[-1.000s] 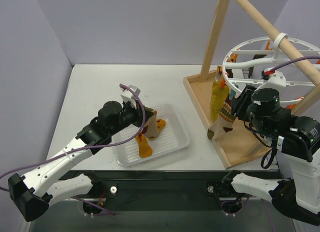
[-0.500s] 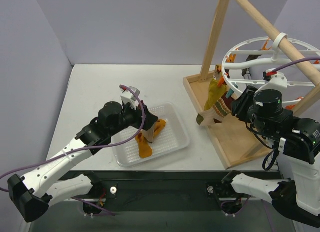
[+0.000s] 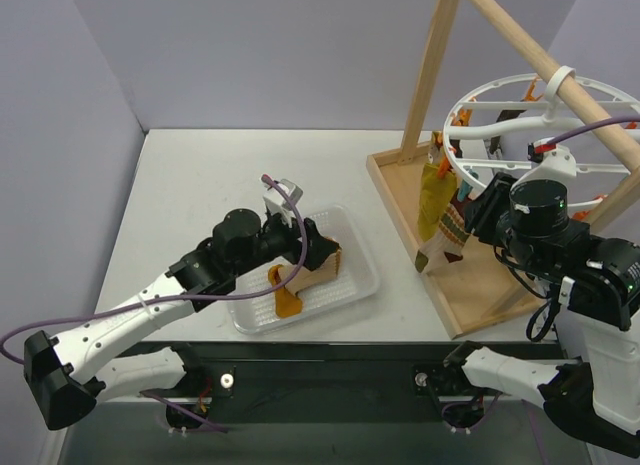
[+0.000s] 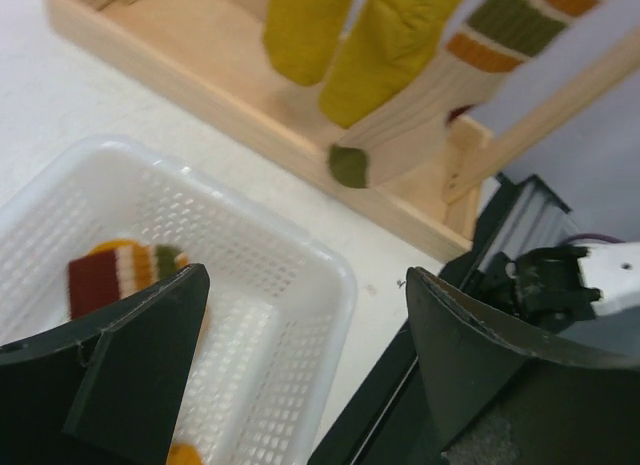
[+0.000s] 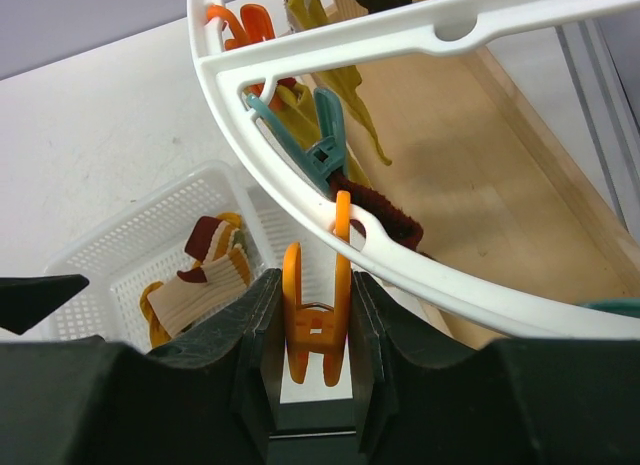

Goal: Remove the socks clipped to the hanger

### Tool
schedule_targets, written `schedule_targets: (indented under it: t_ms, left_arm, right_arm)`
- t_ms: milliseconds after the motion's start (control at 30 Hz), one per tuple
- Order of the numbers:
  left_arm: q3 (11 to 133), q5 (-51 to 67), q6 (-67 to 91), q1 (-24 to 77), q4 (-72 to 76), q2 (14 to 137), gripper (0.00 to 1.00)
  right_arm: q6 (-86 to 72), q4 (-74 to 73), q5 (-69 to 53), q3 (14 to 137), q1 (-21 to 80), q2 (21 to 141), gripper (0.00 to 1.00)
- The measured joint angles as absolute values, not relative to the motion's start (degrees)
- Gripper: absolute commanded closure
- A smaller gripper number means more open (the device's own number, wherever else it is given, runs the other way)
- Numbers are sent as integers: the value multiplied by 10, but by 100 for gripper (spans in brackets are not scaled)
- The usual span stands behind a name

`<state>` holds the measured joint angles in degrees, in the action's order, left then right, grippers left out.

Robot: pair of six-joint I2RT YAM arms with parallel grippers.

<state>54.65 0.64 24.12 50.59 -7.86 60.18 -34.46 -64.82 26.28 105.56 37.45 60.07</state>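
Observation:
The white round hanger (image 3: 462,163) hangs from the wooden pole. A mustard sock (image 3: 434,190) and a striped-cuff sock (image 3: 447,241) dangle from its near-left rim, also seen as the mustard sock (image 4: 385,50) and striped sock (image 4: 430,135). My right gripper (image 3: 480,211) is at that rim. In the right wrist view my right gripper (image 5: 314,285) is shut on an orange clip (image 5: 318,330) under the ring (image 5: 480,285), beside a dark brown sock (image 5: 385,213). My left gripper (image 3: 325,255) hovers open and empty over the basket. Loose socks (image 3: 298,282) lie inside it.
The white mesh basket (image 3: 355,247) sits on the table in front of the left arm. The wooden pole frame (image 3: 430,75) stands on a wooden base tray (image 3: 480,290) at the right. A teal clip (image 5: 322,145) grips the striped sock on the ring.
My left gripper opened and dropped a striped sock into the basket, then shifted slightly right. The hanging striped sock swung out leftward and back. The right gripper stayed on the clip.

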Motion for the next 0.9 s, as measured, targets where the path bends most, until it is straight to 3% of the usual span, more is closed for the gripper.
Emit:
schedule_targets:
  t_ms: [200,433,900]
  left_arm:
    - [522,107,208,566,138,668,3]
    - [598,203,166,599,323,824,3]
    - [709,275,52,600,489,1002,3]
  right_arm:
    - [-340,-648,243,1058,371,594,99]
    - [-326,-642,212,1063,368,578,99]
    - [-312,-639,193,1063,367,571,99]
